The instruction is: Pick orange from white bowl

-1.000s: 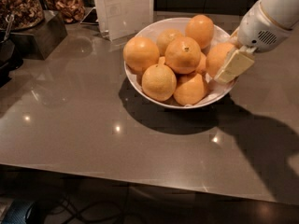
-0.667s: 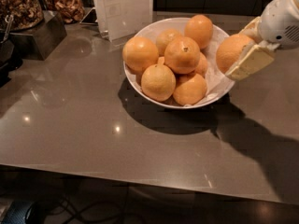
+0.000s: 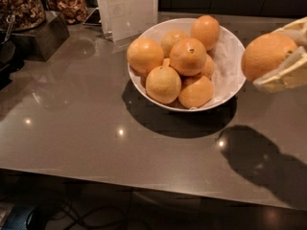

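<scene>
My gripper (image 3: 280, 56) is at the right edge of the view, shut on the orange (image 3: 265, 55), with one pale finger (image 3: 283, 78) below it and one above. It holds the orange in the air, clear of the bowl's right rim and above the table. The white bowl (image 3: 229, 66) stands at the middle back of the grey table and holds several other oranges (image 3: 188, 56) piled on its left side. White paper lining shows bare on the bowl's right side.
A white sign holder (image 3: 128, 9) stands just behind the bowl's left. A dark box (image 3: 41, 37) and containers of dried snacks (image 3: 19, 6) are at the back left. The table's front edge (image 3: 144, 176) runs across the bottom.
The gripper has lifted the orange out of the bowl's right side and carried it up and to the right, past the rim. The other oranges have stayed put.
</scene>
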Action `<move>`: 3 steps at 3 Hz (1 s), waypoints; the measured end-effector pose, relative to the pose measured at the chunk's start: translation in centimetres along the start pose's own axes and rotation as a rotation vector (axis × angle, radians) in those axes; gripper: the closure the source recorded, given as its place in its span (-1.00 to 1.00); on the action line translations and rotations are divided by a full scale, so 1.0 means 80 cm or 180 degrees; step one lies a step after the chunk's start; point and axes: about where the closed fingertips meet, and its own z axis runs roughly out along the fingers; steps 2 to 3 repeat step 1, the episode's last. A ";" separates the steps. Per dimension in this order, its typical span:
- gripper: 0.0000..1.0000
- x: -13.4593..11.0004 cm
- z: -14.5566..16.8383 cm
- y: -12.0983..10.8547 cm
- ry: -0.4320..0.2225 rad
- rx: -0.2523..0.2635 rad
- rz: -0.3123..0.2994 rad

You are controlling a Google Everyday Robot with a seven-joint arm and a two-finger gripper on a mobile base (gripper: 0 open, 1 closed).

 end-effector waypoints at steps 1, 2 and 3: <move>1.00 -0.003 -0.006 0.003 -0.0056 0.0011 0.0019; 1.00 -0.003 -0.006 0.003 -0.0056 0.0011 0.0019; 1.00 -0.003 -0.006 0.003 -0.0056 0.0011 0.0019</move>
